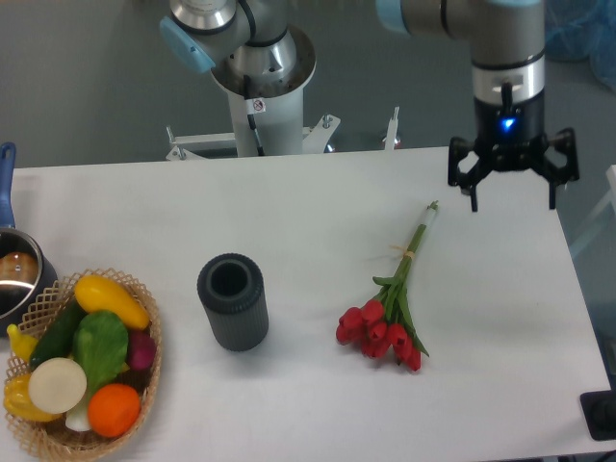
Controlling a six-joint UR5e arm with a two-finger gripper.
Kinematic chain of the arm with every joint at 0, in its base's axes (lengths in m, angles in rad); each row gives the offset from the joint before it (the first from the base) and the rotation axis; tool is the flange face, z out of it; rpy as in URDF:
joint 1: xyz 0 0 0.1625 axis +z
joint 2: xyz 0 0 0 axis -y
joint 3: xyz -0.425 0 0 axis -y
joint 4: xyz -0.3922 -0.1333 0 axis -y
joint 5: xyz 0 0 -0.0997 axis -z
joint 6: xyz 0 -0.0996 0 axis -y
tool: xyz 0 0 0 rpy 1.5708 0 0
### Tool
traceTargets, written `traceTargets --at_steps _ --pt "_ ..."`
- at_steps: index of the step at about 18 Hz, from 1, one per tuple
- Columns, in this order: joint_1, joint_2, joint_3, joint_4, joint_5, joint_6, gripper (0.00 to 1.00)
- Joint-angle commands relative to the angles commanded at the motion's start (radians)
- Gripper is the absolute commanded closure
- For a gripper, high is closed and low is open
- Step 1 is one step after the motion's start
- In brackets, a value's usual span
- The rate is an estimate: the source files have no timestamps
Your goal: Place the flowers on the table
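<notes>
The flowers (390, 310), a bunch of red tulips with green stems, lie flat on the white table (308, 212), blooms toward the front and stem tips pointing up to the right. My gripper (513, 199) hangs open above the table's back right part, clear of the stems, with nothing between its fingers.
A dark cylinder (232, 300) stands upright left of the flowers. A wicker basket (135, 404) of colourful vegetables sits at the front left, with a pot (14, 274) behind it at the left edge. The robot's base (260, 87) rises behind the table.
</notes>
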Motion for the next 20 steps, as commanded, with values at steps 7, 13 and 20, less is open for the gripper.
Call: traceTargets --at_steps 7,13,20 --pt "0.060 0.058 -0.055 -0.026 -0.012 0.180 0.00" --pt "0.061 0.058 -0.055 -0.026 -0.012 0.178 0.00" --pt "0.061 0.054 -0.061 -0.026 -0.014 0.178 0.00"
